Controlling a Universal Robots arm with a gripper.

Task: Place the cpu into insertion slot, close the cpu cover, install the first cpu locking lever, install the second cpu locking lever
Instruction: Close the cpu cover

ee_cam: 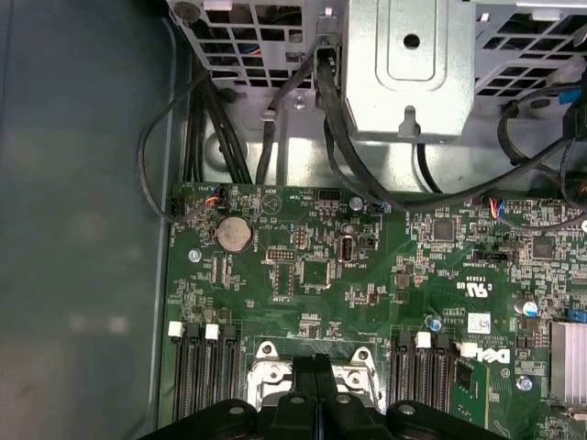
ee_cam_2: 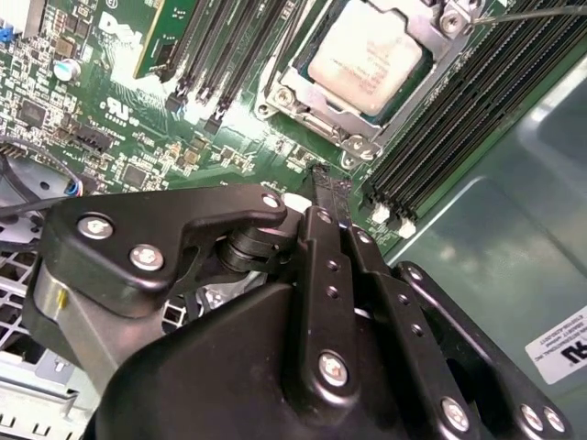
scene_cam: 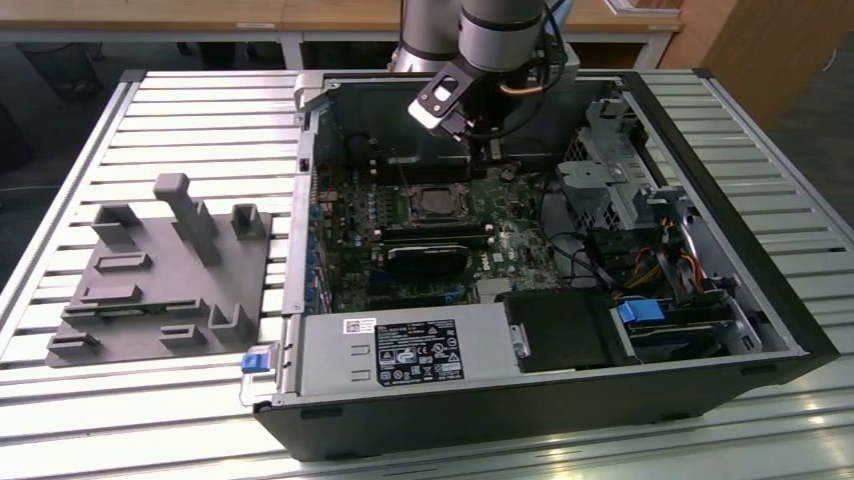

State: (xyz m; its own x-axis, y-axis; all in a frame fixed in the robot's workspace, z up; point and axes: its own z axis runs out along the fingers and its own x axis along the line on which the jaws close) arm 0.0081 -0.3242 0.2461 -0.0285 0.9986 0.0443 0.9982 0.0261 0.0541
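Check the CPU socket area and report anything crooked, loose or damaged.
Nothing stands out. In the second wrist view the cpu lies flat and square, with the cpu cover level around it. The gripper, shut on nothing, is just beside them. No bent or broken parts show.

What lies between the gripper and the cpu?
In the second wrist view, a short stretch of green board with small parts, then the silver cover rim, lies between the shut gripper and the cpu.
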